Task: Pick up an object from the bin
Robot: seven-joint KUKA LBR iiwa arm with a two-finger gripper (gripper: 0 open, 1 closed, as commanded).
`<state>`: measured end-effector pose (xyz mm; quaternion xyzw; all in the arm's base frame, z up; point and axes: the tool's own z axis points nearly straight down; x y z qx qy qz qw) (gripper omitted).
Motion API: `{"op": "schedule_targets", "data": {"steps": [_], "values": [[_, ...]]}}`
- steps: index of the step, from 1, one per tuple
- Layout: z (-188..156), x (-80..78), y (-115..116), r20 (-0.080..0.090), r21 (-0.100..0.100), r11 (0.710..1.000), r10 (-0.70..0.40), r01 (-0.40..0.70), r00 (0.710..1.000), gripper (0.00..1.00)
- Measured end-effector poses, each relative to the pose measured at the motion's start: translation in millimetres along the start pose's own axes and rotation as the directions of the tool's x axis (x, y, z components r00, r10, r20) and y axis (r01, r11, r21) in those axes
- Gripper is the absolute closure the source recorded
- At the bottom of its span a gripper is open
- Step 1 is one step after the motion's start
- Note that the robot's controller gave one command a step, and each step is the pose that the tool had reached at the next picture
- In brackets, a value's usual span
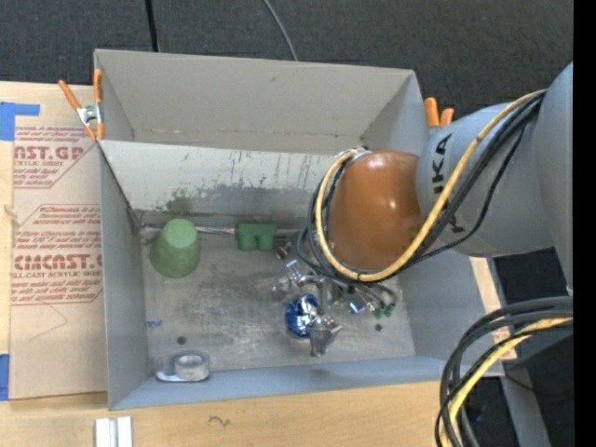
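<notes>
1 green cup (175,247) | 1 green block (254,237) | 1 blue ball (298,318) by hand (317,328) | hand's opening: cannot tell

Grey bin (233,329) with green cup (175,247), green block (255,237), blue ball (299,318)

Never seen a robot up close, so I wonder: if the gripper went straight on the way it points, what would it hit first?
Most likely the shiny blue round thing lying beside the gripper near the bin's front. If it misses that, the grey bin floor. Depth is hard to judge from above.
</notes>
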<state>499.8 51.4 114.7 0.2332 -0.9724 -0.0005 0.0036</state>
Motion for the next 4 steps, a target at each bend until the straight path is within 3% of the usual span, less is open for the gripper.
{"op": "schedule_targets", "data": {"steps": [1,2,3,4], "values": [[39,7.1,-58,0.008,0.004,0.989,-0.149,0.149,0.989,0.00],[42,24.8,-34,0.013,0.013,0.884,-0.467,0.467,0.884,0.00],[42,25.7,-34,0.009,0.011,0.885,-0.466,0.466,0.885,1.00],[-133,24.1,-74,0.008,0.015,0.774,-0.633,0.633,0.774,1.00]]}}
